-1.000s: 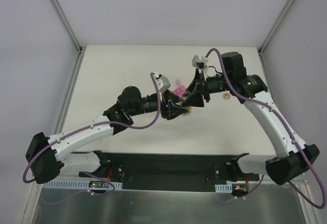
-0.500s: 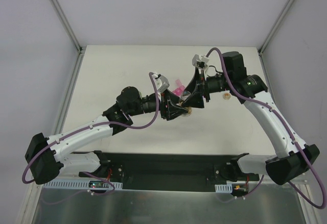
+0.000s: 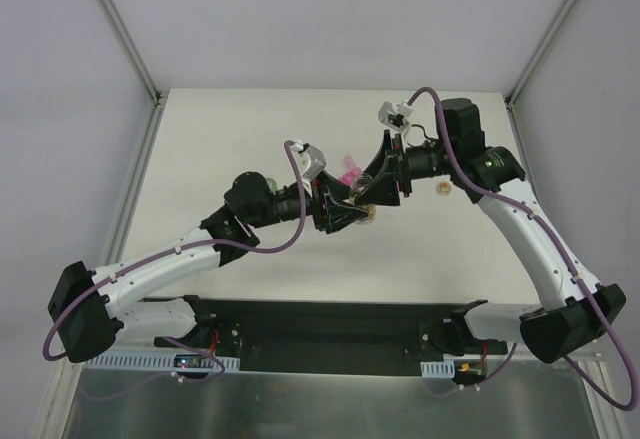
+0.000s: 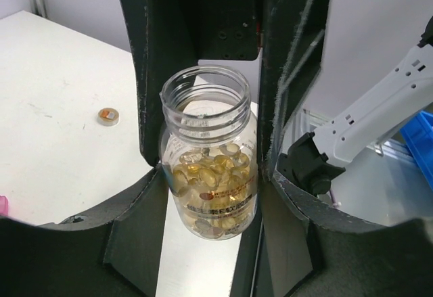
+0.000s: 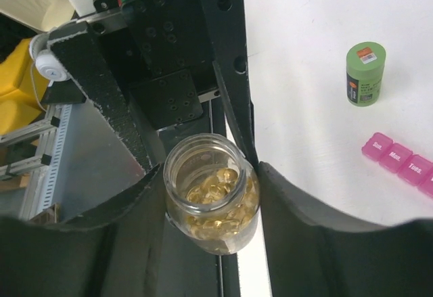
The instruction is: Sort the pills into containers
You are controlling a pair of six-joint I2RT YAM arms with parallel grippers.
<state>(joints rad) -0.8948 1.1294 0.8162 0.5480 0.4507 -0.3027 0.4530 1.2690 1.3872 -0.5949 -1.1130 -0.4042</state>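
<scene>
Left gripper: pinching the uncapped clear bottle upright, pills inside. Right gripper: straddling that bottle; you cannot tell whether it presses. Pink organizer: on the table just beyond both, so you pour toward the far edge.

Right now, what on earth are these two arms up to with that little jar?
The left gripper is clamped on an uncapped clear bottle holding amber pills. The right gripper has its fingers on either side of the bottle's open neck, but whether it is squeezing is unclear. The pink pill organizer lies on the table off to one side, and the lids in view look shut.
</scene>
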